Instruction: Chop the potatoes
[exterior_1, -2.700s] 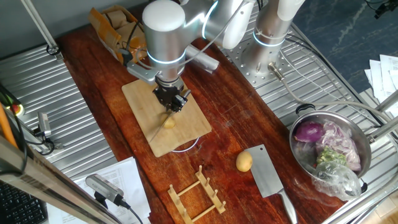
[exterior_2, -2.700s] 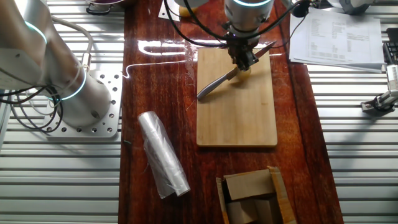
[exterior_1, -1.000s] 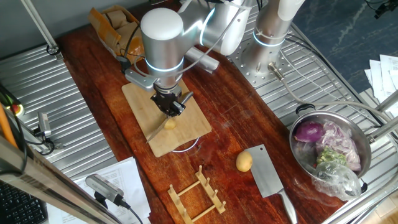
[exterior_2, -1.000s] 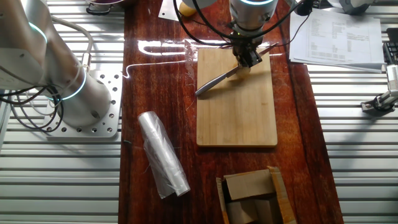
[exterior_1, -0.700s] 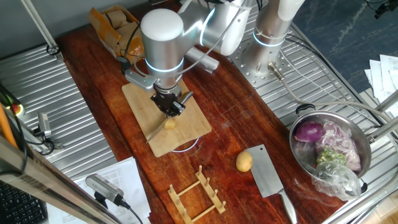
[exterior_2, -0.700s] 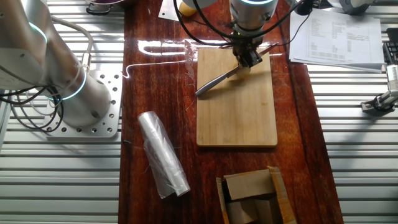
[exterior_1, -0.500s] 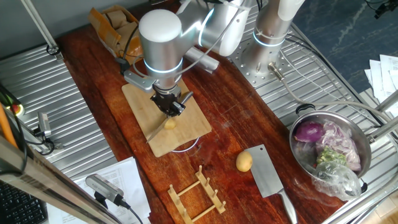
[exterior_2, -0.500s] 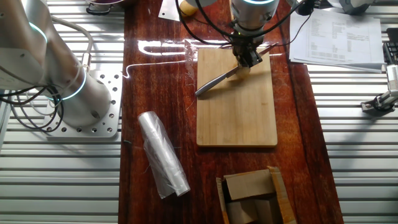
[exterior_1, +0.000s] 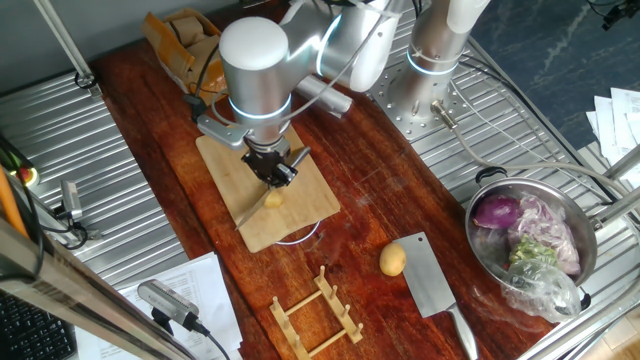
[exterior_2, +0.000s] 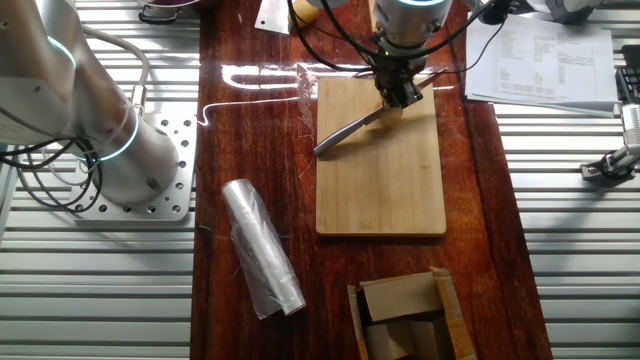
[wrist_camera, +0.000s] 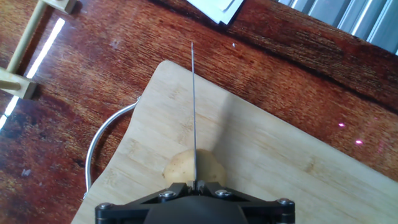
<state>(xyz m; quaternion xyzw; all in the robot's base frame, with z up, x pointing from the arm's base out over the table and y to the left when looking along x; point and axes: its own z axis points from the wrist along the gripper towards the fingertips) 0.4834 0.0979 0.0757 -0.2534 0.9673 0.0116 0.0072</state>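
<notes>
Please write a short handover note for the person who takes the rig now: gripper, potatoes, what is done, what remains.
Gripper: shut on the knife, blade edge down on the potato on the cutting board.
Cutting board: only this one potato; no cut pieces visible.
Second potato: whole, on the table beside the cleaver.
Done: knife gripped and aligned.
Left: cut this potato, then the second one.

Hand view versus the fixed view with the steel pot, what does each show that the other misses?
Only the hand view shows the knife edge-on, its blade sunk into the potato. Only the fixed view shows a second potato beside the cleaver and the pot holding onion. Both show the cutting board on the wooden table.
</notes>
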